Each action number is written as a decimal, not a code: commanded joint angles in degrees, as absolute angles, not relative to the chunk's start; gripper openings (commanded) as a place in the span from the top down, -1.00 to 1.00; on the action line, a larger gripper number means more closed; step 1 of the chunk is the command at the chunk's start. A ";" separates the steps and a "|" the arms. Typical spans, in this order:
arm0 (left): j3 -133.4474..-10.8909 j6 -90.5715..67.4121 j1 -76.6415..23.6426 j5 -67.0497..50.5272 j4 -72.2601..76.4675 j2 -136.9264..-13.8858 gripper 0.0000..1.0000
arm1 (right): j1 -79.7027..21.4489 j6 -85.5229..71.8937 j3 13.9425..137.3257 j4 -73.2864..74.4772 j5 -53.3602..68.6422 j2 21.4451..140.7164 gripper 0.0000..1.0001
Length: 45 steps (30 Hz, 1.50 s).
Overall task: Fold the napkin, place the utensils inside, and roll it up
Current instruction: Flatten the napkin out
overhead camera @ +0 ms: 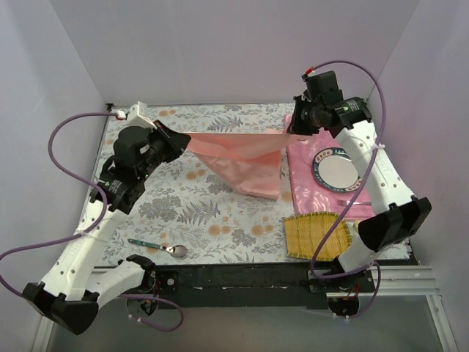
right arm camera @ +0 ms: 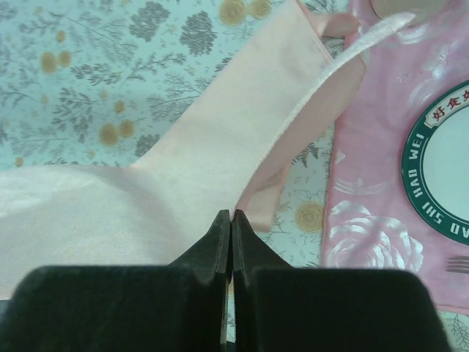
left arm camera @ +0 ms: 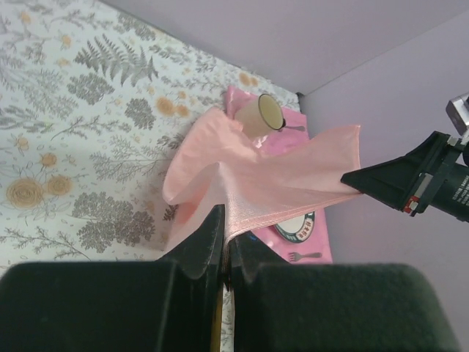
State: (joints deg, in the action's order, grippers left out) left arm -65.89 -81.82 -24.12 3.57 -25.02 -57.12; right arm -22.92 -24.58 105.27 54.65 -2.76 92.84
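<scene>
From above, left fingers (overhead camera: 185,140) and right fingers (overhead camera: 294,126) each pinch a napkin (overhead camera: 245,158) corner, the cloth hanging stretched between them; the spoon (overhead camera: 157,246) lies near the surface (overhead camera: 190,202)'s front edge. Left wrist: tips closed on cloth, cup (left arm camera: 261,114) half hidden behind. Right wrist: same clamp; plate (right arm camera: 443,158) cut off.

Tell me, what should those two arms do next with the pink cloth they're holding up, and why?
Probably lower the napkin flat onto the floral tablecloth. The left gripper and right gripper each pinch a corner, so it hangs stretched between them, not yet folded.
</scene>
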 commanded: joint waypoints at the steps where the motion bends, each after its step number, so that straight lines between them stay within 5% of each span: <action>1: -72.67 -76.82 -23.73 1.77 -31.55 -52.57 1.00 | -23.64 -24.08 111.18 59.32 -0.35 87.38 0.97; 9: -81.73 -81.11 -23.82 -12.65 -29.18 -46.76 1.00 | -24.08 -26.80 121.10 59.68 9.11 76.39 0.97; 19: -87.54 -86.13 -23.73 -10.46 -36.47 -38.85 1.00 | -24.08 -29.70 116.28 51.86 21.53 63.02 0.97; 25: -84.03 -87.19 -23.82 -9.85 -33.31 -39.11 1.00 | -24.08 -32.25 114.00 49.93 18.91 63.45 0.97; 32: -85.52 -86.23 -23.82 13.16 -47.00 -50.52 1.00 | -24.08 -29.64 109.52 49.49 11.26 73.99 0.97; 37: -72.62 -80.34 -22.42 33.37 -39.31 -58.78 1.00 | -24.08 -25.41 108.10 42.99 5.71 88.57 0.97; 43: -62.06 -75.50 -4.76 26.01 -18.04 -78.45 0.97 | -23.82 -18.83 111.26 33.94 1.23 109.31 0.97; 45: -64.67 -72.62 -1.60 23.57 -13.38 -88.44 1.00 | -23.64 -16.36 120.63 34.70 -1.47 119.20 0.92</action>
